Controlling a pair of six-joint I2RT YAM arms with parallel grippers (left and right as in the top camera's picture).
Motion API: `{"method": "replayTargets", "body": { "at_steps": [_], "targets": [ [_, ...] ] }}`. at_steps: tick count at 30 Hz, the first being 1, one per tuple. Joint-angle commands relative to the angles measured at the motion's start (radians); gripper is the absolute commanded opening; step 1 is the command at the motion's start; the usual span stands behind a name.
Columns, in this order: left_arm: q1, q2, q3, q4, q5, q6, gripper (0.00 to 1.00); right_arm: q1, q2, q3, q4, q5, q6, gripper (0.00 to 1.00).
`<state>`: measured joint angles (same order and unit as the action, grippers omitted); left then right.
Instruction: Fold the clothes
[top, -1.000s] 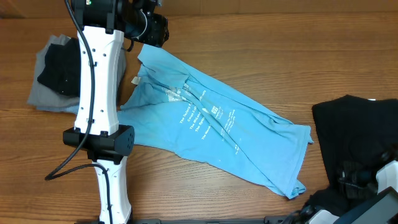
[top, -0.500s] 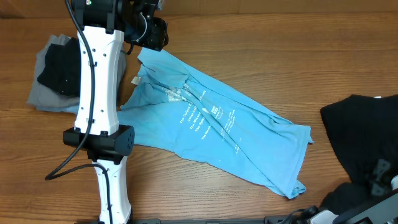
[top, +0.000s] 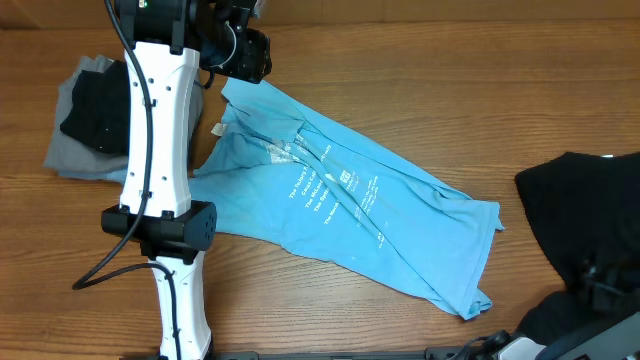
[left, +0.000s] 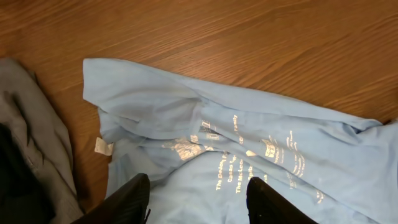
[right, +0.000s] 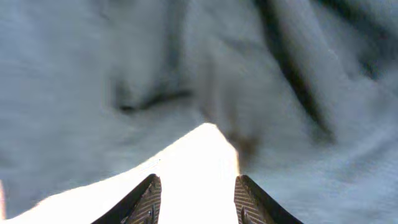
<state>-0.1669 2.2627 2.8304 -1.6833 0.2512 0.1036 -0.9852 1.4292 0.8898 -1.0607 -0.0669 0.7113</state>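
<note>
Sky-blue shirt (top: 350, 210) lies crumpled diagonally mid-tabletop (top: 450, 80) | left gripper (left: 198, 200) released, empty, above shirt's upper-left end | right gripper (right: 198, 199) released, fingers apart over black garment (top: 580, 205) at right edge

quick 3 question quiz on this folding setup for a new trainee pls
1. True or false: the left gripper is shut on the sky-blue short-sleeved shirt with white lettering.
2. What lies on top of the crumpled grey garment? A) a black cloth piece B) a denim piece C) a white towel
3. On the robot's left or right: where does the large black garment lie, relative to the shirt?

Key: 1 false, it is open over the shirt's collar end; 2 A; 3 right.
</note>
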Motion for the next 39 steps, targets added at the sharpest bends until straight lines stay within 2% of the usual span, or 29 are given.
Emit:
{"method": "replayTargets", "body": {
  "at_steps": [1,4,7,12,18,20,23,25,26,27,28,29,35,39],
  "targets": [
    [-0.009,-0.029,0.018,0.002,0.013,0.004,0.55,-0.015,0.000,-0.098,0.019,0.114,-0.011,0.42],
    [-0.011,-0.029,0.018,0.006,0.013,0.004,0.55,-0.061,0.000,-0.151,0.094,0.228,0.010,0.45],
    [-0.011,-0.029,0.018,0.004,0.013,0.004,0.55,-0.124,0.001,-0.155,0.146,0.251,0.081,0.46],
    [-0.011,-0.029,0.018,-0.006,0.013,0.004,0.55,-0.221,0.001,-0.100,0.224,0.253,0.094,0.50],
    [-0.011,-0.029,0.018,-0.006,0.033,0.004,0.56,-0.245,0.008,-0.027,0.298,0.144,0.131,0.50],
    [-0.011,-0.029,0.018,-0.006,0.043,0.004,0.56,-0.239,0.008,-0.002,0.338,0.097,0.089,0.49],
    [-0.011,-0.029,0.018,-0.006,0.061,0.005,0.56,-0.217,0.008,0.028,0.298,0.001,0.012,0.50],
    [-0.011,-0.029,0.018,-0.006,0.061,0.004,0.56,-0.172,0.010,0.018,0.180,-0.022,0.010,0.54],
    [-0.011,-0.029,0.018,-0.006,0.061,0.004,0.56,-0.148,0.011,0.000,0.135,-0.015,0.005,0.50],
    [-0.011,-0.029,0.018,-0.006,0.062,0.004,0.56,-0.131,0.011,-0.018,0.113,0.006,-0.005,0.41],
    [-0.011,-0.029,0.018,-0.006,0.066,0.003,0.56,-0.106,0.011,-0.064,0.103,0.055,-0.005,0.20],
    [-0.011,-0.029,0.018,-0.006,0.066,0.003,0.56,-0.098,0.011,-0.098,0.109,0.089,-0.003,0.05],
    [-0.011,-0.029,0.018,-0.006,0.067,-0.002,0.59,-0.131,0.021,-0.303,0.376,0.175,0.089,0.04],
    [-0.011,-0.029,0.018,-0.006,0.105,-0.015,0.59,-0.147,0.035,-0.291,0.484,0.243,0.158,0.04]
  ]
}}
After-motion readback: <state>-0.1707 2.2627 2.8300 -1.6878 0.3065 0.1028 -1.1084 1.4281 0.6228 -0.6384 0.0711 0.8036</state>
